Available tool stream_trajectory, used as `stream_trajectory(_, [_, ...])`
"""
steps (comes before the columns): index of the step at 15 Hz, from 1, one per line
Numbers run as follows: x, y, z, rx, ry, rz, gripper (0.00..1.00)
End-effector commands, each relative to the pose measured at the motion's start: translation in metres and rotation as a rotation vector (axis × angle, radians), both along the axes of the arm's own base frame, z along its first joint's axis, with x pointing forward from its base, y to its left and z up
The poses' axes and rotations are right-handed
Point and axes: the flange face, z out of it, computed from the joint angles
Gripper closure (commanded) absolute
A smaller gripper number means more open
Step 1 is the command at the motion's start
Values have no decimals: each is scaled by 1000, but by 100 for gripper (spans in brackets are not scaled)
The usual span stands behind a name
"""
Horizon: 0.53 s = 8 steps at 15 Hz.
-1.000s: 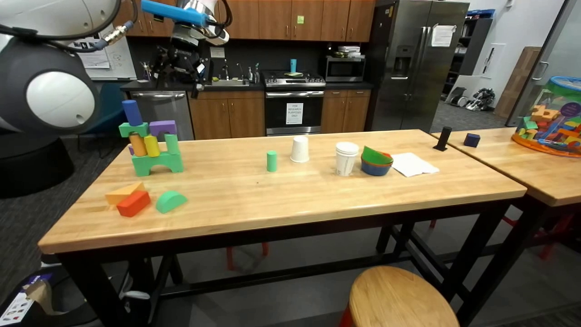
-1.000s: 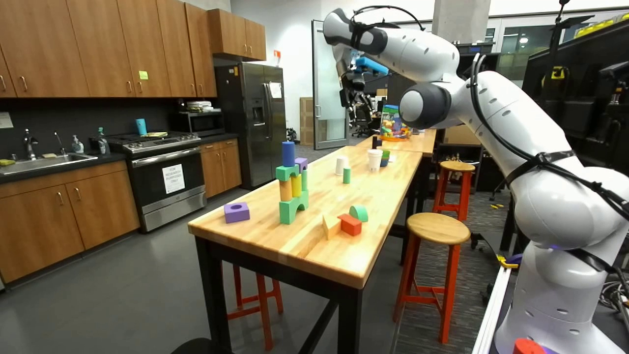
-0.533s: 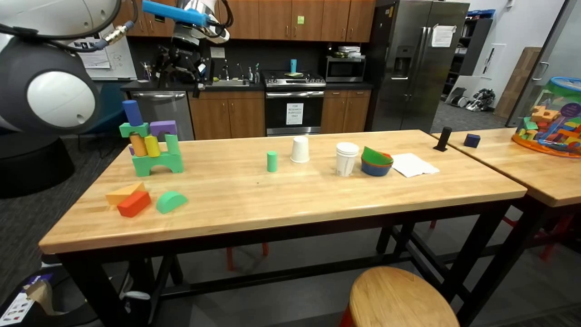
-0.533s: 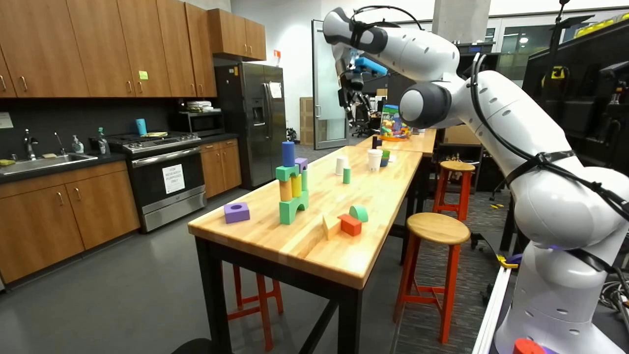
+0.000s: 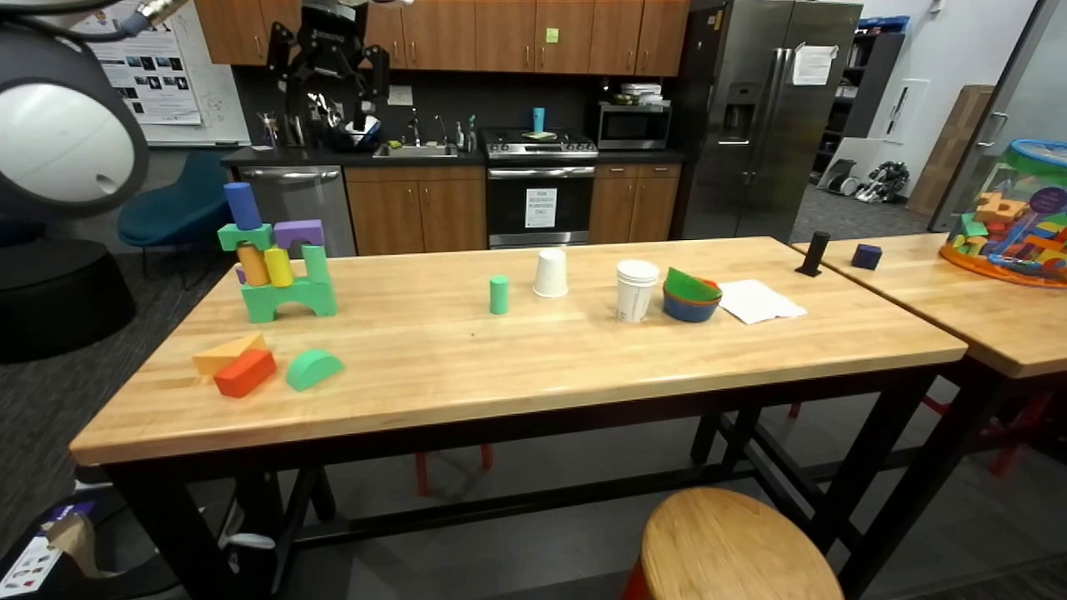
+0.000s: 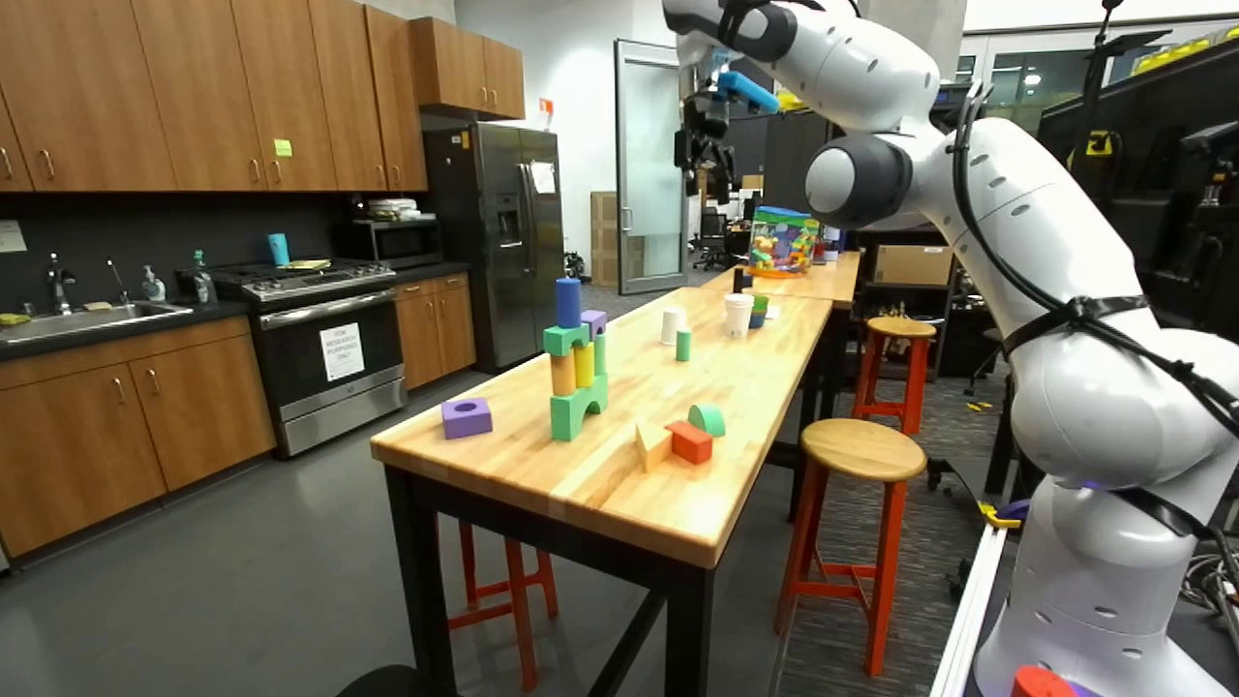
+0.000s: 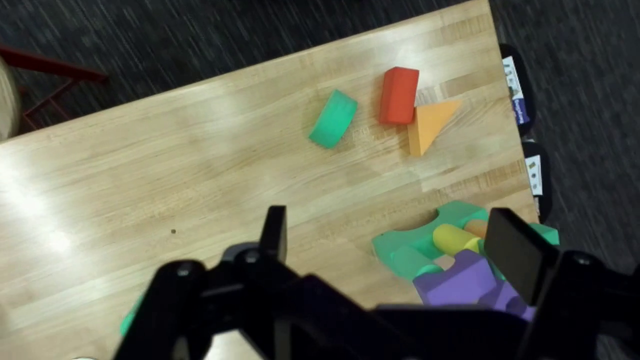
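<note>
My gripper stands open above the table, its fingers wide apart with nothing between them. In both exterior views the gripper hangs higher than a block tower and touches nothing. That tower has a green arch base, orange and yellow cylinders, a green upright piece, a small green arch, a purple arch and a blue cylinder on top. In the wrist view the right finger covers part of it. Nearby lie a red block, an orange triangle and a green half-round.
A purple block with a hole sits by the table's corner. Farther along stand a green cylinder, an upside-down white cup, stacked cups, bowls and white paper. Wooden stools flank the table.
The arm and its gripper have risen, and the gripper hangs straighter down than before. The jaws stayed open throughout. The tower and loose blocks have not moved.
</note>
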Motion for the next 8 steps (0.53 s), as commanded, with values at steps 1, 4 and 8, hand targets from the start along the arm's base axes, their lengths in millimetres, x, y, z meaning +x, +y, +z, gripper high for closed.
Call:
stream_trajectory(1, [-2,-16,10,54,-73,-92,0])
stream_trajectory(4, [3,-35,-8,64,-61,-129,0])
stream_trajectory(8, [1,-42,-21,56,-16,-124,0])
